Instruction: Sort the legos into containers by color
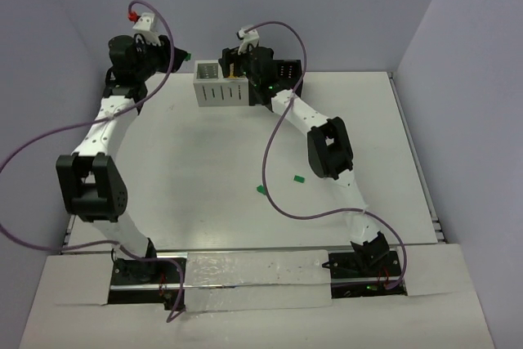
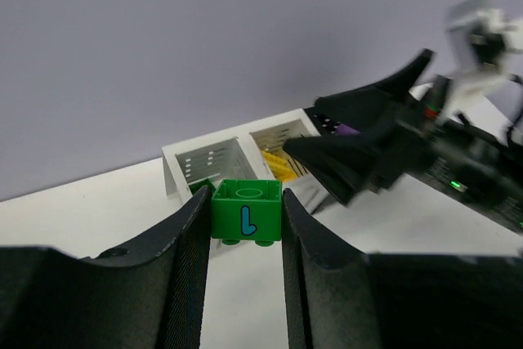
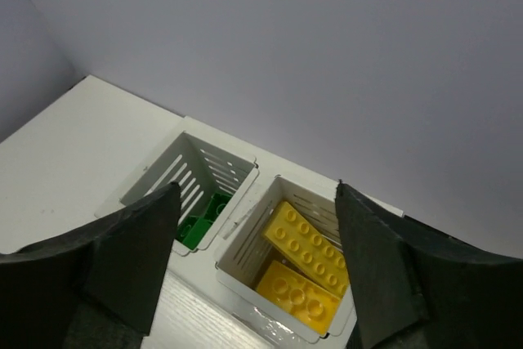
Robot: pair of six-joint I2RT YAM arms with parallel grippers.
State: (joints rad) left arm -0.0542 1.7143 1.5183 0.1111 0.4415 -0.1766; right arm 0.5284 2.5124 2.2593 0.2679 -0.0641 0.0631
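My left gripper [image 2: 247, 202] is shut on a green lego [image 2: 247, 212] marked with a blue L, held above the table short of the white container [image 2: 181, 163]. From above, that gripper [image 1: 180, 57] is left of centre, beside the white container [image 1: 219, 94]. My right gripper [image 3: 257, 194] hangs open and empty over the white container [image 3: 176, 169]. Yellow legos [image 3: 315, 259] lie in its right compartment and green legos [image 3: 200, 222] in its left. The black container [image 1: 283, 69] joins it on the right, with a purple lego [image 2: 347, 130] inside.
Two small green legos [image 1: 298, 177] [image 1: 261, 190] lie on the white table [image 1: 188, 169] near the right arm's elbow [image 1: 328, 149]. The right arm [image 2: 392, 149] crosses the left wrist view close to the containers. Walls enclose the table at the back and on both sides.
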